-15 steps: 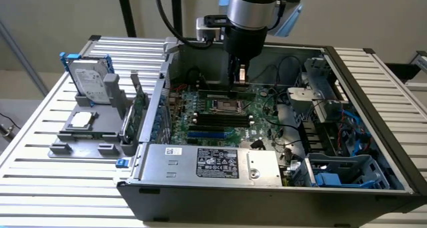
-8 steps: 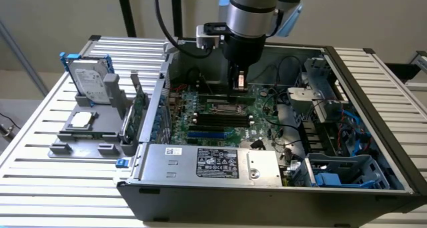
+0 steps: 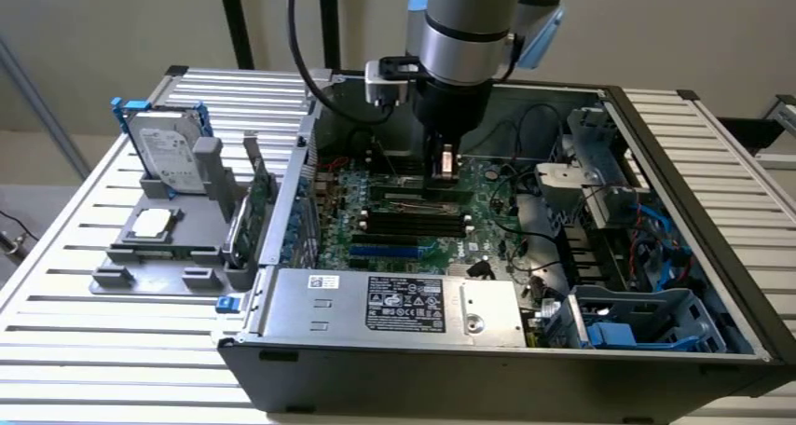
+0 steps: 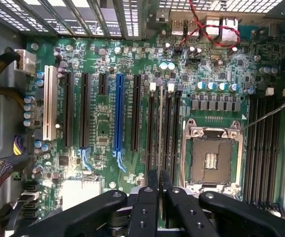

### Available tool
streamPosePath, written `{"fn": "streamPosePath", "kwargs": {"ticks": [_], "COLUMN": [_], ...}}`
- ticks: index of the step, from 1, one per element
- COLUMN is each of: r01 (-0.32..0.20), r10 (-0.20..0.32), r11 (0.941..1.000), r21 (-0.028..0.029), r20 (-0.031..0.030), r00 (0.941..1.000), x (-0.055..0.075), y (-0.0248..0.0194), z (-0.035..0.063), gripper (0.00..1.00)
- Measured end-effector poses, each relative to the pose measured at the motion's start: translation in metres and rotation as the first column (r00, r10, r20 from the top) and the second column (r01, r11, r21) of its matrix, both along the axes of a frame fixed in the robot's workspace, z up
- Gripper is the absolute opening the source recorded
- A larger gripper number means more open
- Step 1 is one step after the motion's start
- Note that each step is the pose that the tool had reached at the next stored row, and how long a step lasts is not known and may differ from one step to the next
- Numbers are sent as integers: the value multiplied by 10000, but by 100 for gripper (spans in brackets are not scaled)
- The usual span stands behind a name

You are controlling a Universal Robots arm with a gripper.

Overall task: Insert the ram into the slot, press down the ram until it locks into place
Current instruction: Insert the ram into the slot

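Between the fingers (image 4: 148, 207), the ram (image 4: 161, 133) stands edge-on, gripped at one end.

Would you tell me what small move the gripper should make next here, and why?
Probably a slow, straight push down. The gripper is shut on the ram, which in the wrist view runs edge-on along one black slot, in line with it. How deep it sits cannot be told, so I would press gently rather than shift it sideways.
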State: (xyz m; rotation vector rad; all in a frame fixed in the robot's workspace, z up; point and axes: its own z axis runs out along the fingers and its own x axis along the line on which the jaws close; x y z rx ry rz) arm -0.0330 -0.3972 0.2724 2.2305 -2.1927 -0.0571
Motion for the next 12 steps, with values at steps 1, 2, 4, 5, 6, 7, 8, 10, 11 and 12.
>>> {"fn": "streamPosePath", "kwargs": {"ticks": [1,2,4,5,6,7,8,10,11,12], "r01": [1,2,7,10,14,20,25,36,42,49], "r10": [-1,-2,-7,-10,-14,-20,-25,-36,-41,-46], "r11": [10000,10000,10000,10000,10000,10000,10000,10000,10000,9999], "r21": [1,2,-1,-4,-7,-10,-16,-41,-65,-103], "r20": [5,12,33,51,75,105,134,190,212,228], "r00": [10000,10000,10000,10000,10000,9999,9999,9998,9998,9997], "x": [-3,-6,-18,-24,-29,-35,-39,-45,-48,-51], "y": [0,0,0,0,0,0,0,0,0,0], "z": [-19,-37,-73,-91,-108,-126,-141,-167,-178,-188], "gripper": [13,13,13,13,13,13,13,13,13,13]}}
